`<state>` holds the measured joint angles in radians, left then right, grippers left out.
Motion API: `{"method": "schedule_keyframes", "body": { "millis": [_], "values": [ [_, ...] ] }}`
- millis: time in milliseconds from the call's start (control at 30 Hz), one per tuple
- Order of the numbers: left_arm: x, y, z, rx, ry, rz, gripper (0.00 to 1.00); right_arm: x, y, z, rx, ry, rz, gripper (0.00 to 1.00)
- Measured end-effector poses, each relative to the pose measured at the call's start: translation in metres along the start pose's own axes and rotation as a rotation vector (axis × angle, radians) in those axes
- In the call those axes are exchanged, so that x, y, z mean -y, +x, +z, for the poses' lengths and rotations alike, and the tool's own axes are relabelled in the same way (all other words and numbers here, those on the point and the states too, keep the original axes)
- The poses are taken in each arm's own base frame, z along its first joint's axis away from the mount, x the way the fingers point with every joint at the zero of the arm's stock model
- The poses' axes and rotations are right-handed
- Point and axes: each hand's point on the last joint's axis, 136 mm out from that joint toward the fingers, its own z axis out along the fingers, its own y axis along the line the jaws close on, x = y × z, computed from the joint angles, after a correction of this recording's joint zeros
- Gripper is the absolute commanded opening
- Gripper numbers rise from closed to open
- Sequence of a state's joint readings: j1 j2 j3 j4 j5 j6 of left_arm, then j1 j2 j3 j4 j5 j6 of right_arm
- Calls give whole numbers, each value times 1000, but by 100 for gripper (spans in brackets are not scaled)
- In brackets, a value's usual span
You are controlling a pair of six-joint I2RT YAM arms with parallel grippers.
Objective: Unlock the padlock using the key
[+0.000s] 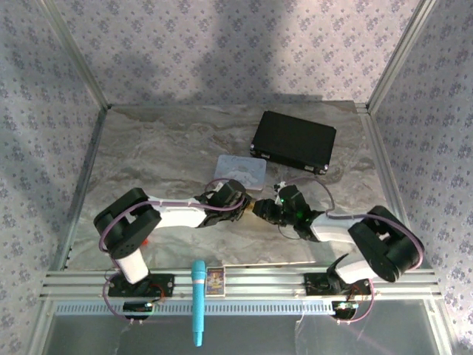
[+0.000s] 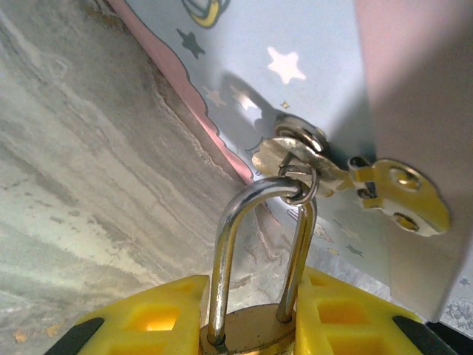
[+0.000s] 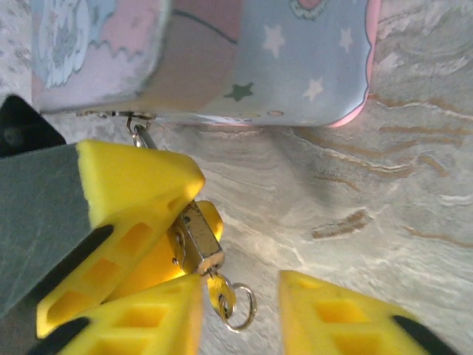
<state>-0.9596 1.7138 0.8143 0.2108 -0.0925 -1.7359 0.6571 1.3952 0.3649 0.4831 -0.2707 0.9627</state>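
The small brass padlock (image 2: 255, 329) sits between my left gripper's (image 2: 251, 296) yellow fingers, which are shut on its body. Its steel shackle (image 2: 222, 244) runs through the gold hasp (image 2: 399, 196) of the pale lavender tin (image 2: 295, 44). In the right wrist view the padlock (image 3: 196, 237) has the key (image 3: 219, 290) stuck in its keyhole, with a key ring (image 3: 242, 307) hanging from it. My right gripper (image 3: 240, 288) is open, its fingers either side of the key, which lies close to the left finger (image 3: 126, 318). From above, both grippers (image 1: 235, 203) (image 1: 270, 209) meet at the padlock (image 1: 253, 205).
A black case (image 1: 294, 140) lies at the back right, just behind the tin (image 1: 242, 170). A light blue pen-shaped object (image 1: 198, 299) and a small card (image 1: 215, 280) rest on the front rail. Patterned walls close in the marble table (image 1: 148, 148).
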Motion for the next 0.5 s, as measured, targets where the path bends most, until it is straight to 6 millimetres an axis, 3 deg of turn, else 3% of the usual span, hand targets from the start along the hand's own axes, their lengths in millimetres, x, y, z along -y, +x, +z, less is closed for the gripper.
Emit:
{"method": "schedule_keyframes", "body": {
  "millis": [233,267,400,500],
  "values": [
    [-4,2,-3,-14,-9,8,10,-7,-16,-31,70,103,-313,59],
    [-6,2,-4,-14,-10,8,10,-10,-20,-37,92,116,-367,97],
    [-8,1,-5,-16,-15,17,10,-10,-20,-46,120,196,-602,99],
    [-10,0,-7,-15,-26,30,10,-9,-16,-47,102,268,-770,95]
  ]
}}
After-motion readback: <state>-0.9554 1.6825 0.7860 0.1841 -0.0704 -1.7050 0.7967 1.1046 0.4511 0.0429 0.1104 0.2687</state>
